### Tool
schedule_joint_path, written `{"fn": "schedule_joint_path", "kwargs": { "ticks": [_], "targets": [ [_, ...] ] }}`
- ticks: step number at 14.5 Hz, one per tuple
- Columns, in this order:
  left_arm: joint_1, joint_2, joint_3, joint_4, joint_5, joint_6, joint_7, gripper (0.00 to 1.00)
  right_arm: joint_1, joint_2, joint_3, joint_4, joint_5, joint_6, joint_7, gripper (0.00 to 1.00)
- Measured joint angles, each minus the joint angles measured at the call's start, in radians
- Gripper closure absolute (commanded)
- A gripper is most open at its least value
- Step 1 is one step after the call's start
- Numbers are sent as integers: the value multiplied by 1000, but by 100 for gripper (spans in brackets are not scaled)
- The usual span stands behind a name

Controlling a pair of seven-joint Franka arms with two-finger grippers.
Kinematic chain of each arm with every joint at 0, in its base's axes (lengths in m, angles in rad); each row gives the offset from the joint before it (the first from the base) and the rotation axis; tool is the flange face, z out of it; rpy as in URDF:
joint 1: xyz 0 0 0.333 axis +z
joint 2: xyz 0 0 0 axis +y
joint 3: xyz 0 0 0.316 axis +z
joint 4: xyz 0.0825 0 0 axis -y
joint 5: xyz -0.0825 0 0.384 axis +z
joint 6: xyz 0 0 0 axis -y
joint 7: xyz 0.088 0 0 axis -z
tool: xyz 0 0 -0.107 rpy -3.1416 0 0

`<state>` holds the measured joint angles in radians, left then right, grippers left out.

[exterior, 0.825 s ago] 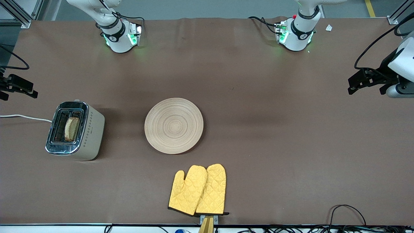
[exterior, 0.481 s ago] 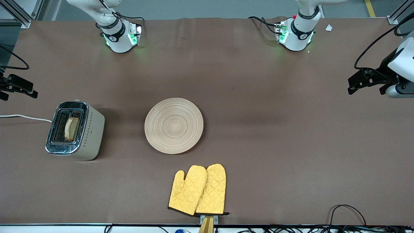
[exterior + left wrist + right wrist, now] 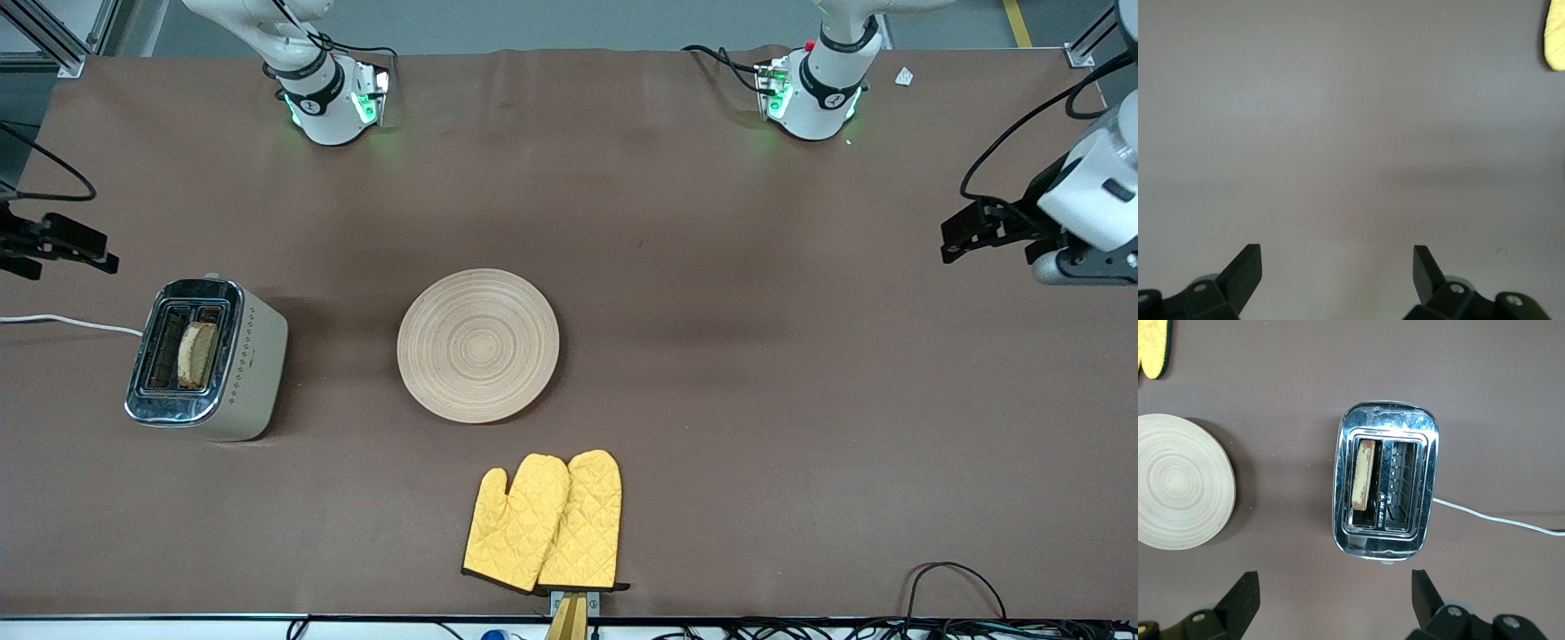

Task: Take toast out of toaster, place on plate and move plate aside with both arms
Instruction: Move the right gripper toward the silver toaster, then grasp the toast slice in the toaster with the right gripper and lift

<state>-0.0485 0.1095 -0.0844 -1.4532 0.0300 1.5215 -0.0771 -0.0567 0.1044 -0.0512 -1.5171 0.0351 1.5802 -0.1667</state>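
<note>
The toast [image 3: 196, 353] stands upright in one slot of a silver toaster [image 3: 258, 356] toward the right arm's end of the table. The right wrist view shows the toast [image 3: 1365, 477] in the toaster [image 3: 1388, 427] from above. The pale wooden plate [image 3: 478, 345] lies bare at the table's middle and also shows in the right wrist view [image 3: 1178, 480]. My right gripper [image 3: 89, 253] hangs open and empty in the air near the toaster [image 3: 1333, 580]. My left gripper [image 3: 956, 236] is open and empty over bare table at the left arm's end [image 3: 1336, 257].
A pair of yellow oven mitts [image 3: 544, 523] lies nearer the front camera than the plate; they also show in the left wrist view [image 3: 1555, 37] and the right wrist view [image 3: 1153, 347]. The toaster's white cord [image 3: 71, 322] runs off the table's end. Cables [image 3: 956, 587] lie at the front edge.
Both grippers have shifted a little toward the table's middle. The toast, toaster, plate and mitts have not moved.
</note>
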Motion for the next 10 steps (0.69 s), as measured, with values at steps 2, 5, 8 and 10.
{"fn": "schedule_joint_path", "kwargs": {
  "ticks": [2, 5, 8, 10],
  "targets": [
    [-7, 17, -3, 0, 0, 0, 0, 0, 0, 9, 0, -82, -1, 108, 0, 0],
    [-7, 17, -11, 3, 0, -1, 0, 0, 0, 56, 0, -174, -40, 225, -1, 0],
    [-6, 15, -11, 12, 0, -1, 0, 0, 0, 126, 0, -186, -53, 297, -1, 0],
    [-3, 11, -10, 16, 0, -1, 0, 0, 0, 169, 0, -187, -54, 328, -1, 0]
  ]
}}
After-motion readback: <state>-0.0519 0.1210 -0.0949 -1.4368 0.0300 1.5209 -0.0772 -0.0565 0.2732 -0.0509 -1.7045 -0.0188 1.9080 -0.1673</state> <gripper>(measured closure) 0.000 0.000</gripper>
